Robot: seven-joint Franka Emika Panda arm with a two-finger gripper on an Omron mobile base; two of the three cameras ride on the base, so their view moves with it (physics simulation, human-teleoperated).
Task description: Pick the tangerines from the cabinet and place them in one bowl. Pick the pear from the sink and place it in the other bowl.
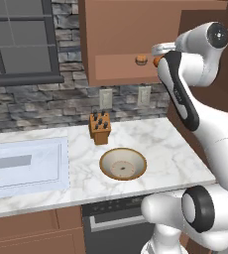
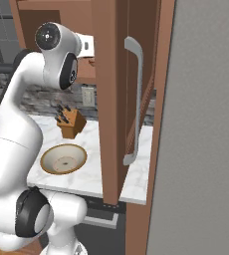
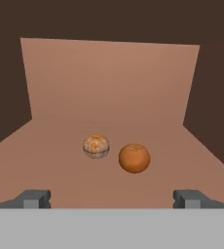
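Two small round orange tangerines sit on the flat shelf board inside the reddish-brown wooden wall cabinet (image 1: 136,34). Brighter tangerine (image 3: 134,158) is nearer me and to the right in hand view; duller, paler-mottled one (image 3: 96,146) just beside it on the left, small gap between, not touching. Both well back from the shelf front, so the hand has to reach in level with the board.

My two-finger gripper (image 3: 112,199) is aimed straight into the cabinet: dark fingertips (image 3: 33,198) spread wide, nothing between them, fruit ahead of the tips and apart from them. Bright one lies nearer the gripper, so I judge it the first target; needs a fwd push w/ slight shift right.

Wide shallow bowl w/ tan-brown rim and cream inside (image 1: 123,163) waits on the white marble counter (image 1: 160,144) below the cabinet, nothing in it. Wooden knife block (image 1: 100,128) stands behind it near the stone wall.

Left base view gives the duller tangerine on the shelf edge-on, the bright one half hidden by the wrist, plus the sink (image 1: 24,166) at left; can't see a pear in it from here. Right base view: the open cabinet door w/ grey handle (image 2: 131,99) blocks the shelf. Hand view alone gives the fruit spacing and finger spread.
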